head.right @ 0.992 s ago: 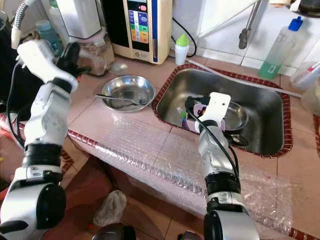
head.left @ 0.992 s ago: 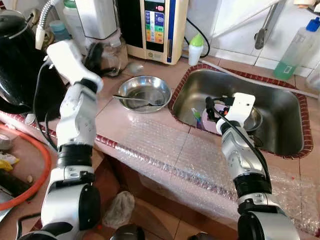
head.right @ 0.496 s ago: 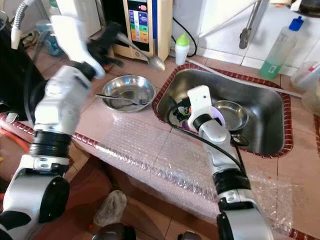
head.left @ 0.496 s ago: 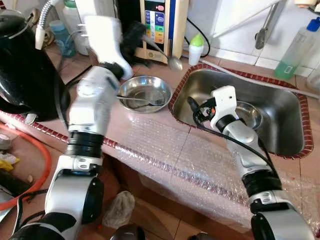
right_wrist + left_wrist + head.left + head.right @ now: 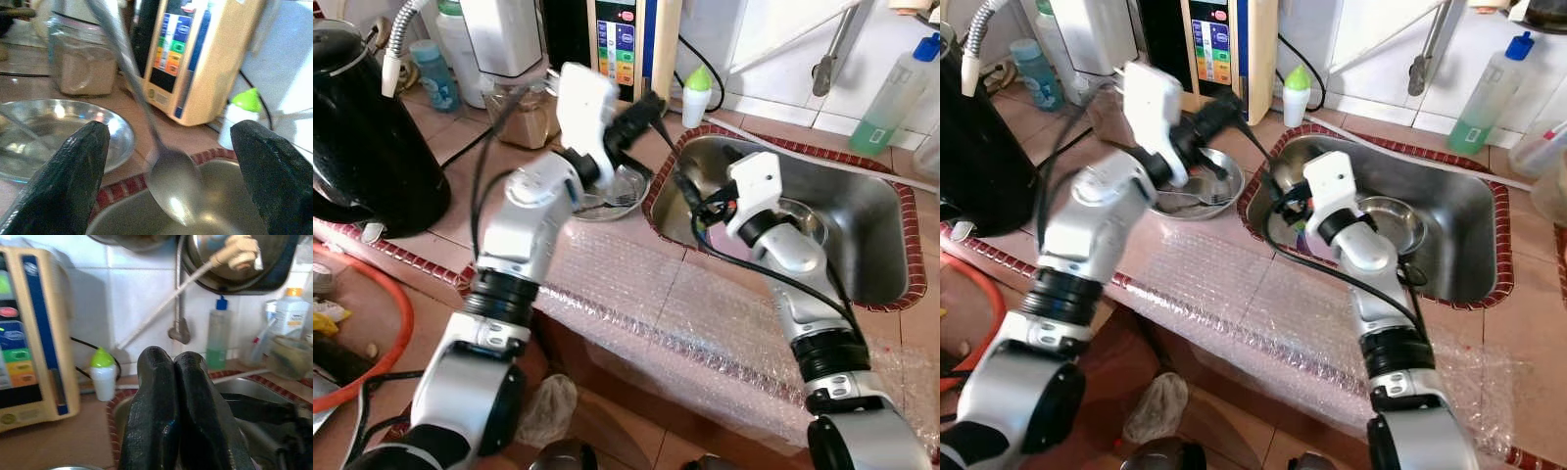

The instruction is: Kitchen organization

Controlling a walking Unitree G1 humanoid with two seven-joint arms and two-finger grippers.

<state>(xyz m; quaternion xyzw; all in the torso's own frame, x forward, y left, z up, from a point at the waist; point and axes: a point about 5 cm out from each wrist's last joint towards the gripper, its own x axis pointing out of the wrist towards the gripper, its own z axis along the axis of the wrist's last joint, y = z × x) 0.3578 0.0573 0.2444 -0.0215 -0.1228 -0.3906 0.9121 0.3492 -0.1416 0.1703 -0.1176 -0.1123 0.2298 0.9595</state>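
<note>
My left gripper (image 5: 644, 108) hangs over the sink's near-left rim, shut on a steel spoon (image 5: 168, 188). In the left wrist view its two fingers (image 5: 161, 401) press together. The spoon slants down from it, bowl end lowest. My right gripper (image 5: 689, 198) is at the sink's left edge, open, and in the right wrist view the spoon's bowl hangs between its two spread fingers (image 5: 73, 166) without touching them. A steel bowl (image 5: 612, 191) with cutlery in it sits on the counter, partly behind my left arm. A smaller steel bowl (image 5: 808, 220) lies in the sink (image 5: 871, 245).
A black kettle (image 5: 362, 117) stands at the left. A cream microwave, a jar (image 5: 519, 113) and a green-capped white bottle (image 5: 697, 96) line the back. A green soap bottle (image 5: 891, 98) is at the far right. Bubble wrap (image 5: 656, 294) covers the counter's front.
My left arm has swung right from the jar to the sink's rim, carrying the spoon. My right gripper has turned left toward the spoon.
</note>
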